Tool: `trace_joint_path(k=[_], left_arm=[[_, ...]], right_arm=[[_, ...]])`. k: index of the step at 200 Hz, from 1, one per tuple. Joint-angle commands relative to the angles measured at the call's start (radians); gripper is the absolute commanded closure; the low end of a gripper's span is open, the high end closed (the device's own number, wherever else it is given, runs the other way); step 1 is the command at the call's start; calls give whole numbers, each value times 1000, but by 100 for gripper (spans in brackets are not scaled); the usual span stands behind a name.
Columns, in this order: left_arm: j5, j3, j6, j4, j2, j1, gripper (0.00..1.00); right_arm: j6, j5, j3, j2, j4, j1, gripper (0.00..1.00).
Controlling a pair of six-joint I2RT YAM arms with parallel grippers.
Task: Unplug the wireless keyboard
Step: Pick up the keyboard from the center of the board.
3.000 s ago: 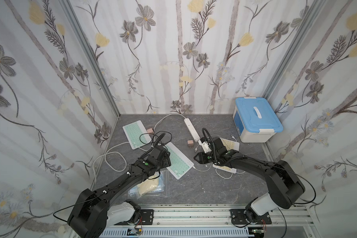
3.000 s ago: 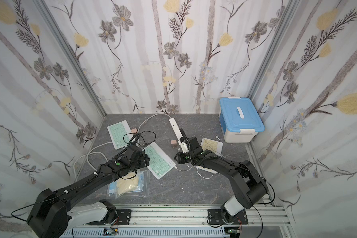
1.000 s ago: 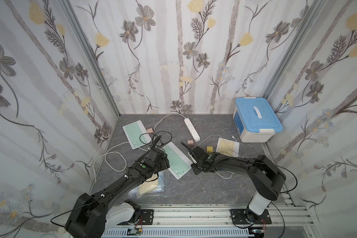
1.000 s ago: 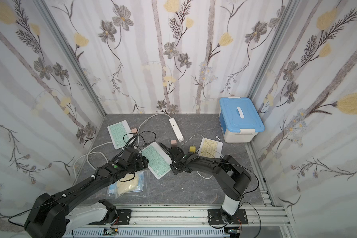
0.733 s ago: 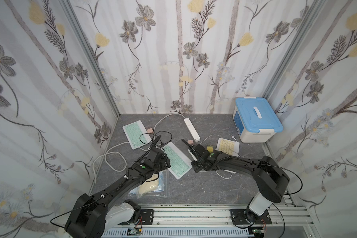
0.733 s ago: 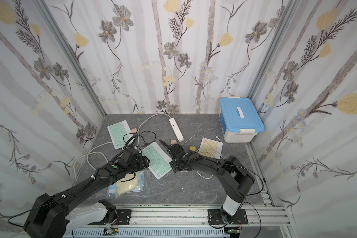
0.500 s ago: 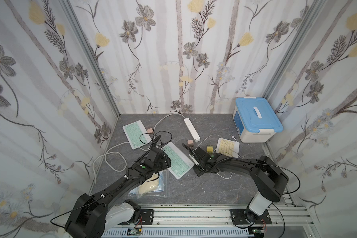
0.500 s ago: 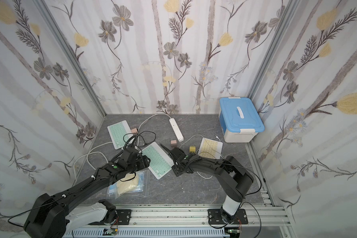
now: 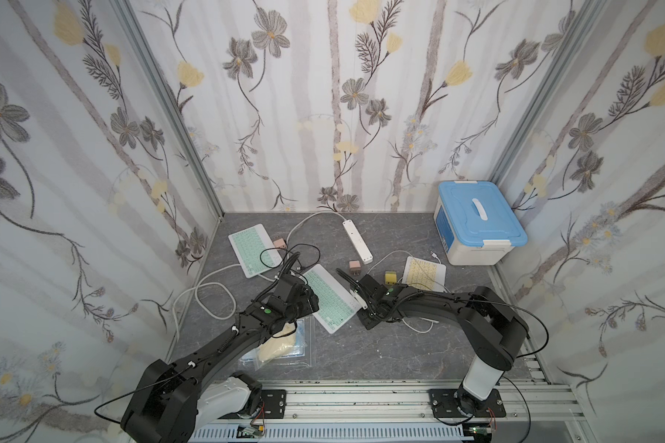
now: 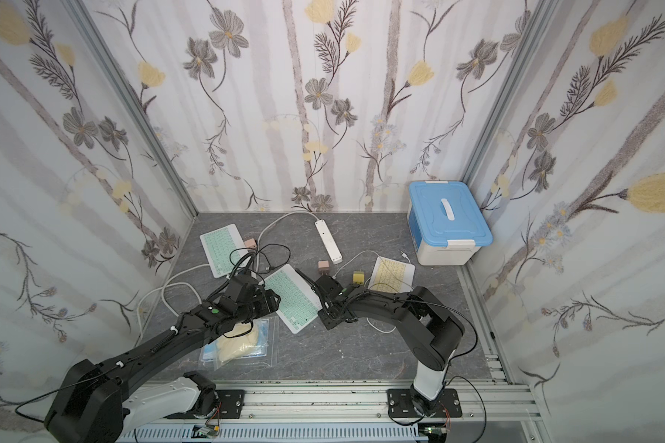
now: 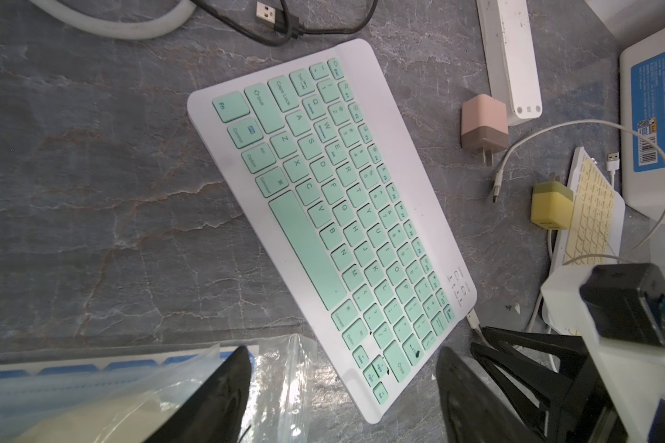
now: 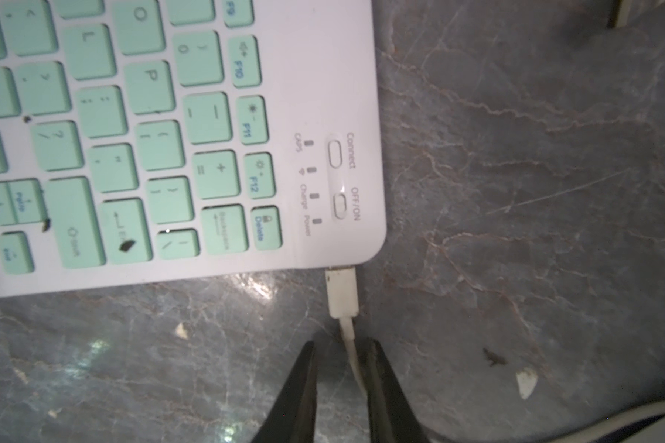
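The wireless keyboard point(image 9: 329, 297) point(image 10: 289, 297), white with mint keys, lies slanted on the grey floor. A white cable plug point(image 12: 341, 291) point(image 11: 473, 319) sits in its side by the corner with the power switch. My right gripper point(image 12: 341, 347) point(image 9: 361, 307) is just behind that plug. Its jaws are narrowly open astride the thin white cable, and a gap shows on one side. My left gripper point(image 11: 342, 399) point(image 9: 304, 303) hangs wide open over the keyboard's other end and holds nothing.
A plastic bag point(image 9: 281, 345) with cream contents lies under my left arm. Behind are a second mint keyboard point(image 9: 250, 249), a power strip point(image 9: 357, 239), a pink charger point(image 9: 354, 265), a yellow charger point(image 9: 390, 276), a yellow keyboard point(image 9: 425, 273), a blue-lidded box point(image 9: 477, 222) and loose cables.
My right gripper has come from beside the power strip to the keyboard's plugged side, and its jaws now stand narrowly apart around the cable. The left arm has barely moved.
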Motion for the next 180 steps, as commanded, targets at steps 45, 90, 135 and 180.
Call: trace_joint_path(k=[45,90,135,180], left_arm=[[-13,-2,-8,6,-14,2,22],[-17,-9,-10,3,-28,2,22],[-11,-16,-13,14,-20,3,21],[-7,-21,-18,23,-17,4,21]], right_arm=[[-28,31,0,27,-178,-2,70],[-39,57,21,35,-186,-9,80],[-45,81,76,42,-181,-18,95],[-50,87,106,-10,-193,-18,100]])
